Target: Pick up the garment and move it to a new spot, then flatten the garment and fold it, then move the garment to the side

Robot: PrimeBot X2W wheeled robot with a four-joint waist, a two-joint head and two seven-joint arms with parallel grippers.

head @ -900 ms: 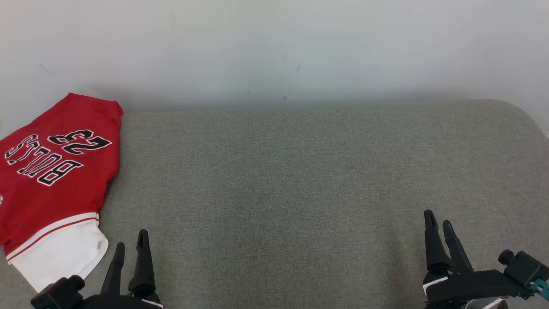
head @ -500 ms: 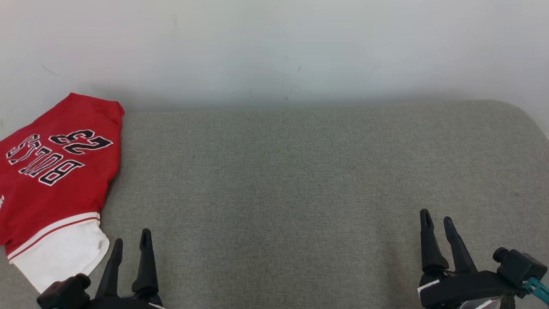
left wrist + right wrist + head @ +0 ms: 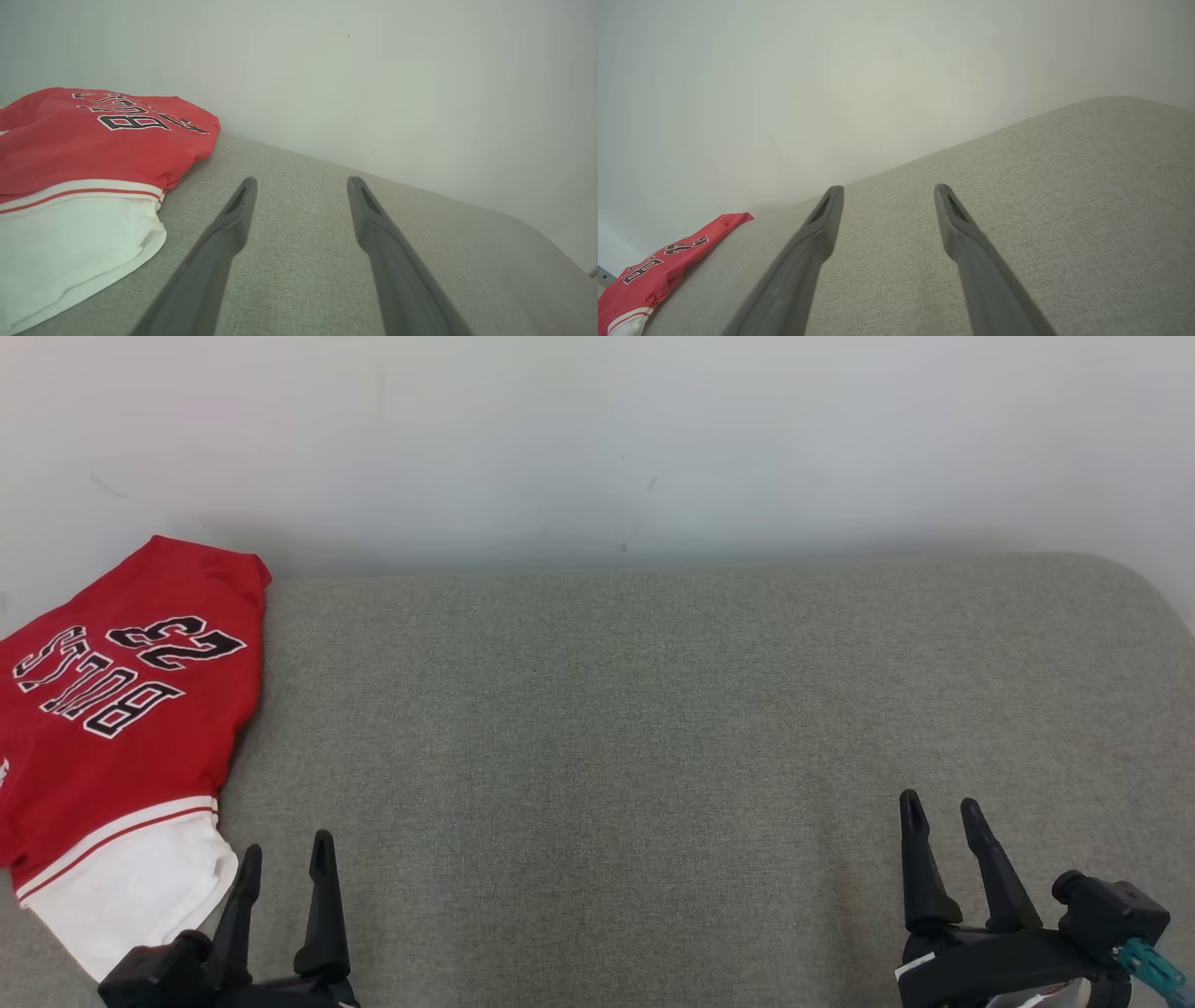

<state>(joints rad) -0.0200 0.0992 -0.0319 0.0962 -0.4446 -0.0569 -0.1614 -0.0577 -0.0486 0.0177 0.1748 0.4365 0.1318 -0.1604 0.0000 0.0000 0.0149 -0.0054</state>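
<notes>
The red Bulls jersey (image 3: 121, 709) is laid folded at the far left of the grey cushion (image 3: 635, 728); the move-aside step is judged complete. The left gripper (image 3: 287, 845) and right gripper (image 3: 938, 800) are empty, jaws apart. Only arm retraction is judged outstanding.

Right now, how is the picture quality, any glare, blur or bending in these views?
Head view: soft even light, no glare, the jersey lettering sharp, a faint shadow where the wall meets the cushion. Left wrist view: the left gripper looks soft up close, the cushion edge slants. Right wrist view: the right gripper is likewise soft, the wall washed pale.
</notes>
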